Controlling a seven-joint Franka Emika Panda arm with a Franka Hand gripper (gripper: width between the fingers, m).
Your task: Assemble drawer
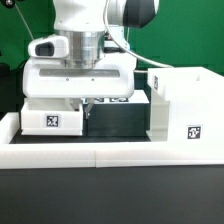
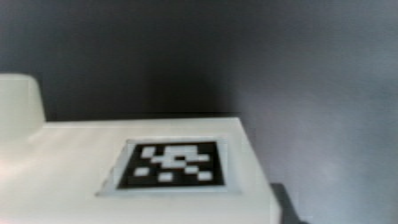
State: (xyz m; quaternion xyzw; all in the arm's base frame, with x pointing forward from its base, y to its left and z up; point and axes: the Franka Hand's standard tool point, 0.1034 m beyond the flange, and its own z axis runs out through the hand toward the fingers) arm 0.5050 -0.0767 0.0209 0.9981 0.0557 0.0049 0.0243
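In the exterior view a small white drawer tray point(image 1: 52, 117) with a square tag on its front stands left of centre behind the low wall. The tall white case point(image 1: 186, 108) stands at the exterior view's right, tagged on its front and left side. My gripper point(image 1: 86, 103) hangs low over the tray's right edge; its fingertips show below the hand, open, one on each side of the tray's right wall. The wrist view shows a white tagged drawer surface point(image 2: 175, 165) very close below the camera, with black table beyond. The second tray is out of view.
A low white wall point(image 1: 110, 152) runs along the table's front edge. The marker board point(image 1: 112, 101) shows partly behind the gripper. Black table point(image 1: 118, 120) lies between the tray and the case. A white rounded part point(image 2: 16, 102) shows at the wrist view's edge.
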